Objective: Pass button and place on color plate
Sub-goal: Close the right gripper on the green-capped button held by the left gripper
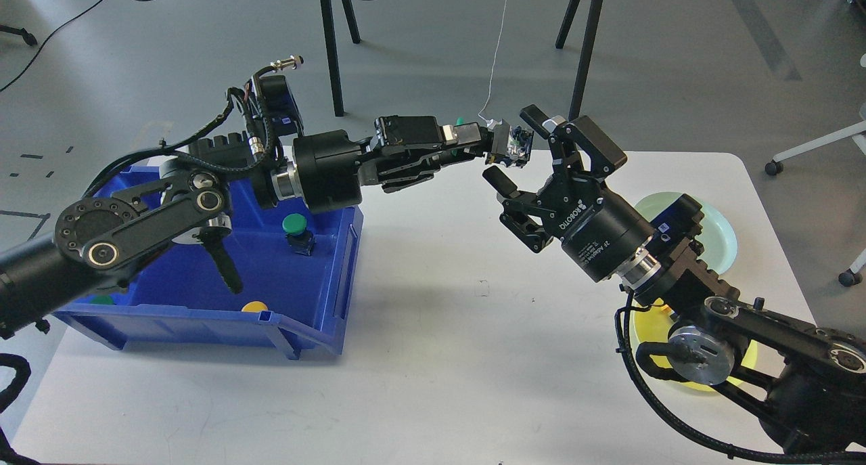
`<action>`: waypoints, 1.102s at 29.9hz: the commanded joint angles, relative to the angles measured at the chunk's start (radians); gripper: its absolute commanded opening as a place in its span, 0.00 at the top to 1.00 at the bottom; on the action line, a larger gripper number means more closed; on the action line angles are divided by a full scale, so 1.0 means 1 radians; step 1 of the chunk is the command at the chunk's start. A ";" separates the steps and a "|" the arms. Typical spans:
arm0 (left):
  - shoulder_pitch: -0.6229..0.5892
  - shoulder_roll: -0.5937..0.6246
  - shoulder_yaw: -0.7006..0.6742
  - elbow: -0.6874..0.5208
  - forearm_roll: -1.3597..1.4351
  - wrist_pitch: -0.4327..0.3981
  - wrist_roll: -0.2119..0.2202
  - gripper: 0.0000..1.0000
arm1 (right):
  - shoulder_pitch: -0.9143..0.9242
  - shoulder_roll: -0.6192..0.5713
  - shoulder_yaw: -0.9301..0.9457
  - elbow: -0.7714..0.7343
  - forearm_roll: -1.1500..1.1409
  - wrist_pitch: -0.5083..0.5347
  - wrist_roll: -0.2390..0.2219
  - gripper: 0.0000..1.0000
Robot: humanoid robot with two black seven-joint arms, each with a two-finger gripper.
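Button (pixel 512 147) held high above the white bench (pixel 440 357), pinched in the left gripper's (pixel 497 147) fingers; the right gripper (pixel 517 150) spreads its fingers wide around it. Light green plate (pixel 720 238) and yellow plate (pixel 646 336) sit right.

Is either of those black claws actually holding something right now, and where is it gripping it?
The left gripper pinches a small button by its near end; its blue end sticks out. The right gripper is open around it, not holding.
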 commanded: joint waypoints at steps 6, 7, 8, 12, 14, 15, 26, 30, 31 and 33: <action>0.000 0.000 0.000 0.003 -0.002 0.000 0.000 0.92 | 0.008 0.000 0.005 0.002 -0.002 0.000 0.000 0.43; 0.000 0.000 0.000 0.003 -0.002 0.000 0.000 0.92 | 0.009 0.000 0.005 0.002 0.000 0.000 0.000 0.46; 0.000 0.000 0.000 0.003 -0.002 0.000 0.000 0.92 | 0.009 0.000 0.005 0.003 -0.002 0.000 0.000 0.47; 0.000 0.000 0.000 0.003 -0.002 0.000 0.000 0.92 | 0.009 -0.001 0.005 0.003 -0.005 0.000 0.000 0.54; 0.000 0.000 0.000 0.003 -0.002 0.000 0.000 0.92 | 0.009 -0.001 0.005 0.005 -0.009 0.004 0.000 0.58; 0.000 0.000 0.000 0.003 -0.002 0.000 0.000 0.92 | 0.009 -0.001 0.005 0.005 -0.012 0.006 0.000 0.62; 0.001 0.000 0.001 0.001 -0.003 0.000 0.000 0.44 | 0.014 -0.006 0.001 0.009 -0.012 -0.005 0.000 0.92; 0.000 -0.003 0.000 0.001 -0.008 0.000 0.000 0.26 | 0.012 -0.009 0.001 0.009 -0.012 -0.011 0.000 0.93; -0.002 -0.003 0.000 0.001 -0.009 0.000 0.000 0.24 | 0.011 -0.010 0.001 0.009 -0.014 -0.021 0.000 0.94; -0.002 -0.002 0.000 0.001 -0.009 0.000 0.000 0.23 | 0.002 -0.013 0.004 0.009 -0.012 -0.069 0.000 0.94</action>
